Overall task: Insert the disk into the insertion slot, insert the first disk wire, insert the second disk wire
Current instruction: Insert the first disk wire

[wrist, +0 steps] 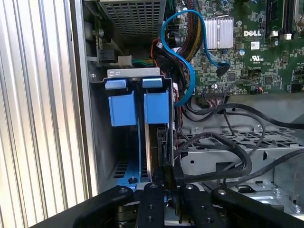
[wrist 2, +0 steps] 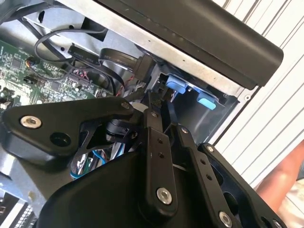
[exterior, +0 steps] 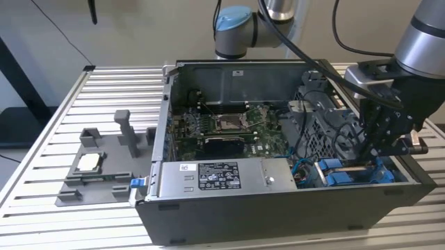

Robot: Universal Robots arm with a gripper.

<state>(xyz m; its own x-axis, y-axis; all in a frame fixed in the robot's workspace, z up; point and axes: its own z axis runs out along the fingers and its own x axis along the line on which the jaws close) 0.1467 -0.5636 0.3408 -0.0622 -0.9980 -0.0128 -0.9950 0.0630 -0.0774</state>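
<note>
Disk [wrist: 159,137]: upright in insertion slot [wrist: 135,73], at 4 o'clock in computer case [exterior: 278,213] | my gripper [wrist: 167,181]: jaws pinching dark wire connector [wrist: 166,168] at disk's edge | handling (judged): connector small and stiff, cable springy; I grip the body, never the cable.

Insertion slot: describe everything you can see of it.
The insertion slot is a grey sheet-metal bay in the corner of the case at the exterior view's right. Two compartments sit side by side, each with blue plastic tabs. The disk stands on edge in the one nearer the motherboard, and the claw sits at its open end.
</note>
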